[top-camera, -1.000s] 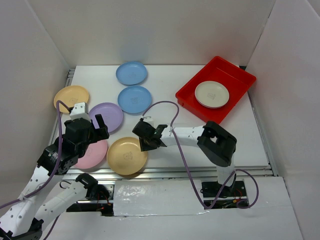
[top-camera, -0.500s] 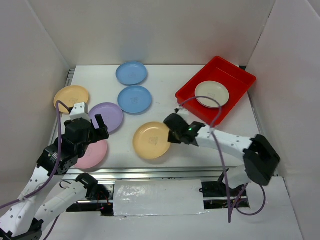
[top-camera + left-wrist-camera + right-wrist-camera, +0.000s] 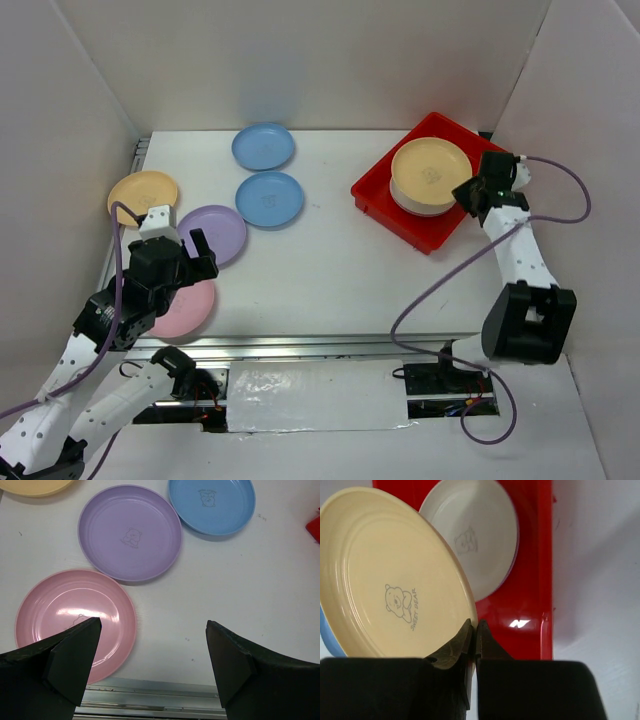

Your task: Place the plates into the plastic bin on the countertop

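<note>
Right wrist view: the yellow plate (image 3: pixel 395 575) sticks out ahead of the right gripper (image 3: pixel 474 630), which pinches its rim tight, over 1 cream plate (image 3: pixel 485 535) in the red bin (image 3: pixel 535 580). The left gripper (image 3: pixel 152 630) is spread wide.

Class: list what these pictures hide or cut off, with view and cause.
Top view: cream plate mostly under the yellow plate held by the right hand.
Top view: left arm covers part of the pink plate.
Left wrist view: second yellow plate cut by the top edge.
</note>
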Available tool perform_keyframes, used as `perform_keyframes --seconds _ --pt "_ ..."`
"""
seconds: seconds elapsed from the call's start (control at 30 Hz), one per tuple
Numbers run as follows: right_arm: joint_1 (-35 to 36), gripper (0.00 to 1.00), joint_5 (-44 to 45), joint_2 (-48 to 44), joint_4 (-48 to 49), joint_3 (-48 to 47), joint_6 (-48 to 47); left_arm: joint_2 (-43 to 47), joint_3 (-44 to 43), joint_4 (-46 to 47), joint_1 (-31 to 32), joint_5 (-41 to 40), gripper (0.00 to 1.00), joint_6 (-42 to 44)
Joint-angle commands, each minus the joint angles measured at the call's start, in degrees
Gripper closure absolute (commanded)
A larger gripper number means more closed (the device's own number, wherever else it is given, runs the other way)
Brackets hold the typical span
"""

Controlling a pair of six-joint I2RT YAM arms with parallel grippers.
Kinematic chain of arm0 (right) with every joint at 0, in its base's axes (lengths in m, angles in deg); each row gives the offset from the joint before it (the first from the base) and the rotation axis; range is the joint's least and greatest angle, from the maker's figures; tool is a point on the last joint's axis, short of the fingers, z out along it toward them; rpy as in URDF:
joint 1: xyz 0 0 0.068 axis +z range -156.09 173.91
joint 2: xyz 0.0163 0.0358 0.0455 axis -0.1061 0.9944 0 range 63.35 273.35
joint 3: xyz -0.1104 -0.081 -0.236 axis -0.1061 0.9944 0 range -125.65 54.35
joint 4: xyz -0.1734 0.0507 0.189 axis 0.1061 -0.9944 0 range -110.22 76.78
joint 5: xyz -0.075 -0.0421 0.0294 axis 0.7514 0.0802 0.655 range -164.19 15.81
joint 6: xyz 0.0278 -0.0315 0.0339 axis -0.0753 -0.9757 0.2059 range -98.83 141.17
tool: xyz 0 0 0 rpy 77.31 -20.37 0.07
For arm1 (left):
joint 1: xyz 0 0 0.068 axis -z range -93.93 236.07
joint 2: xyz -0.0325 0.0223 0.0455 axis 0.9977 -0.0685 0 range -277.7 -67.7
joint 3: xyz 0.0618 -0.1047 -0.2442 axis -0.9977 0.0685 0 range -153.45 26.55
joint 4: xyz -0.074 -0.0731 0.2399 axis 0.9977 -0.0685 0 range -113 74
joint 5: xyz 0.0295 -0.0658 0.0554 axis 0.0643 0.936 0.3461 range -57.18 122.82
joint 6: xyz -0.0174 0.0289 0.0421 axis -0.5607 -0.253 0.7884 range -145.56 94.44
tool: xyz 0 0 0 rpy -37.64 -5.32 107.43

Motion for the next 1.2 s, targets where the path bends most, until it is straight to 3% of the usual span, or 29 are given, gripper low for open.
perform_keyframes --seconds 0.0,0.2,0.37,0.43,0.47,0.5,0.67,0.73,0.77,0.9,1.03,1.17 --pt "-4.3 1.0 -7.0 7.4 3.0 -7.3 3.8 -0.2 -0.6 2.1 -0.1 0.7 0.01 0.3" --pt "-6.9 1.0 -7.8 24.2 -4.9 -24.5 2.8 -0.2 -0.5 2.6 -0.1 2.1 0.01 0.9" --pt "-6.9 1.0 -8.6 28.3 -3.7 -24.4 3.6 -0.1 -0.4 3.1 -0.1 3.3 0.01 1.4" --pt "-6.7 0.85 -8.6 27.8 -2.1 -22.7 3.8 -0.5 -0.5 3.2 -0.1 3.4 0.01 1.6" --pt "-6.5 0.68 -8.6 26.6 -1.7 -22.1 3.8 -0.5 -0.5 3.1 -0.1 3.6 0.01 1.6" --pt "-6.0 0.33 -7.9 25.6 -2.1 -22.0 4.0 -0.7 -0.5 3.1 -0.1 3.6 0.01 1.6" --pt "-1.0 0.16 0.3 10.1 -0.4 -17.1 3.5 -0.3 -0.4 3.2 -0.1 3.8 0.01 1.7" --pt "3.8 0.15 4.0 3.7 0.9 -16.1 1.0 -0.2 -0.4 3.2 -0.1 3.7 0.01 1.7" --pt "5.7 0.0 4.4 2.6 1.0 -16.0 0.0 -0.2 -0.5 3.2 -0.1 3.6 0.01 1.6" --pt "17.3 0.0 -3.5 4.2 0.8 -17.1 -4.6 -0.2 -0.6 2.6 -0.1 2.0 0.01 1.0" --pt "32.0 0.0 2.0 15.6 -1.3 -20.4 -4.4 -0.4 -0.8 1.8 -0.1 0.4 0.01 0.0" --pt "37.1 0.02 3.4 26.8 -1.3 -27.4 -0.6 -0.8 -0.8 1.7 -0.1 0.3 0.01 -0.1"
